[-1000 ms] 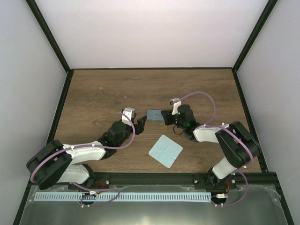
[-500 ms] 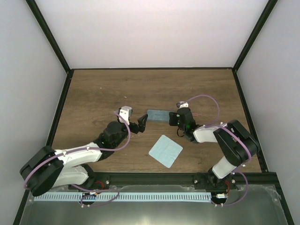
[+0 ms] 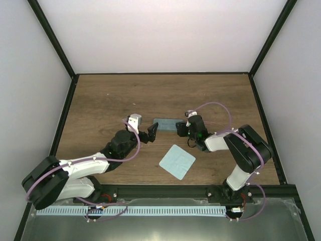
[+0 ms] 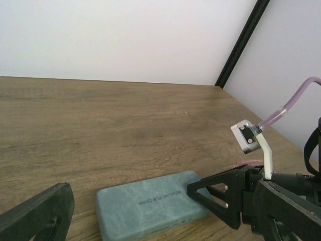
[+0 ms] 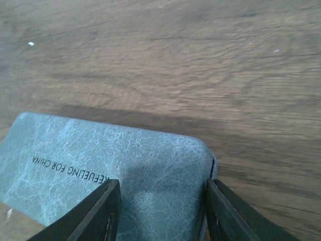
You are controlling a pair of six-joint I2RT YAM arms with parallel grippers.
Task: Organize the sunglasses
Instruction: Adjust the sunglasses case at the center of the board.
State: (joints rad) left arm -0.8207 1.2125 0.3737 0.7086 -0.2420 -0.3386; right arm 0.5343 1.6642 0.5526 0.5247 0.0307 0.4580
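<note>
The left gripper (image 3: 150,134) is held well above the wooden surface (image 3: 110,100), its jaws spread as wide as they go and empty. It points at the near-left end of the case but is well clear of it. The blue-grey sunglasses case (image 3: 164,124) lies flat and closed in the middle of the surface, between the two grippers, with the printed side up. No sunglasses can be seen outside it, so they are either inside or out of sight. Nearer the arms' bases, a pale blue cleaning cloth (image 3: 177,161) lies flat by itself, apart from the case. At the case's right end sits the right gripper (image 3: 181,129), half spread. In the right wrist view one of its fingers (image 5: 95,213) hangs over the lid and the other stands at the case's edge, so it straddles that corner and does not seem to pinch it. Whether a pad touches the case cannot be told. The step in hand looks like taking hold of the case. To do it well, the right jaws should widen until both fingers are plainly free, then come down around the end before closing. A sideways push could catch the corner and turn the case. The left arm should meanwhile stay clear without nudging the end. The cloth is probably for later, and a flat cloth calls for a low, shallow pinch at an edge.
</note>
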